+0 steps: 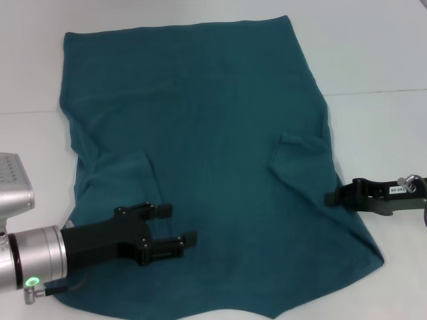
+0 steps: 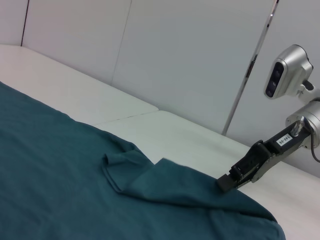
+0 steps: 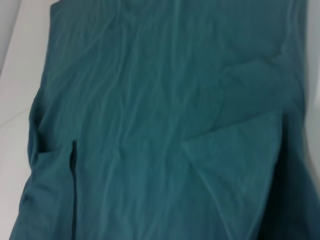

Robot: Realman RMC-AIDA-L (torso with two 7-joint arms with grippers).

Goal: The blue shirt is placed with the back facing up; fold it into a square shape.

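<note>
The blue shirt [image 1: 200,133] lies flat on the white table [image 1: 373,53], plain side up, with both sleeves folded inward. My left gripper [image 1: 177,225] is open and hovers over the shirt's near left part, by the folded left sleeve [image 1: 137,167]. My right gripper [image 1: 330,199] is at the shirt's right edge, below the folded right sleeve [image 1: 300,150], its fingers closing at the fabric's rim. The left wrist view shows the right gripper [image 2: 226,182] half open over the edge of the shirt [image 2: 60,170], which lies flat there. The right wrist view shows the shirt and some of the white table.
Bare white table lies beyond the shirt's far edge and to its right [image 1: 387,133]. A seam in the tabletop [image 1: 380,91] runs across at the right. White wall panels [image 2: 190,60] stand behind the table.
</note>
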